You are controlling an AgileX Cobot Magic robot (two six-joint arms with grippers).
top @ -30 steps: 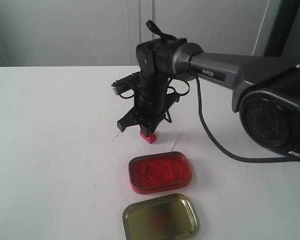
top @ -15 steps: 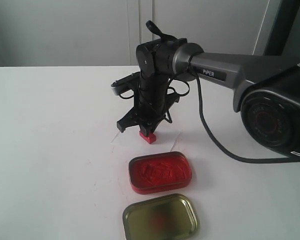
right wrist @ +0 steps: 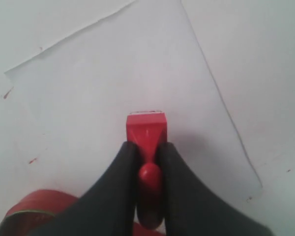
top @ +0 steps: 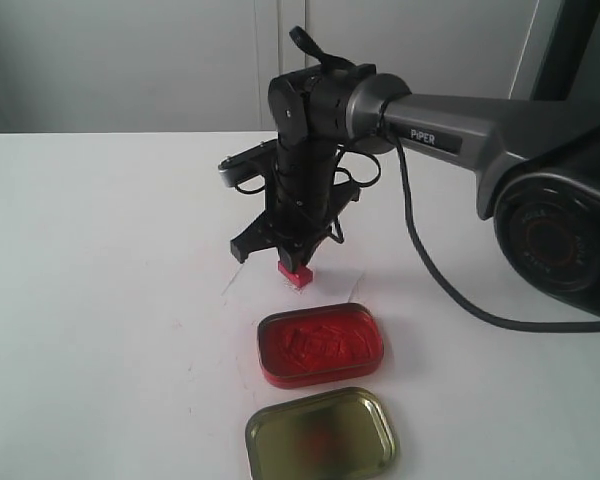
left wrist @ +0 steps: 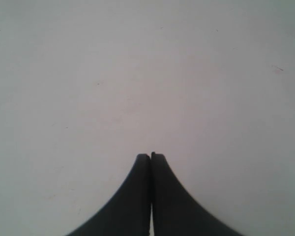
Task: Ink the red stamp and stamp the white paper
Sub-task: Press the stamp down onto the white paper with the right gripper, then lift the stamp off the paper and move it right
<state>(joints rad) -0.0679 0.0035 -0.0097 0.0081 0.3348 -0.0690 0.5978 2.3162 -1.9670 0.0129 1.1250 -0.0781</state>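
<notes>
My right gripper [top: 297, 262] [right wrist: 147, 147] is shut on the knob of the red stamp [top: 297, 274] [right wrist: 146, 129]. The stamp's square base points down over the white paper [right wrist: 137, 83] [top: 242, 280], close to its surface; whether they touch is unclear. The paper lies flat on the table just beyond the tin of red ink paste [top: 320, 344]. My left gripper [left wrist: 151, 156] is shut on nothing above bare white table and does not show in the exterior view.
The gold-coloured lid [top: 321, 434] lies open side up at the table's front edge, in front of the tin. A black cable [top: 430, 275] trails from the right arm across the table. The tin's red rim [right wrist: 34, 209] shows beside my right fingers.
My right gripper has shifted slightly back and up with the red stamp, still over the paper. The tin and lid have stayed put.
</notes>
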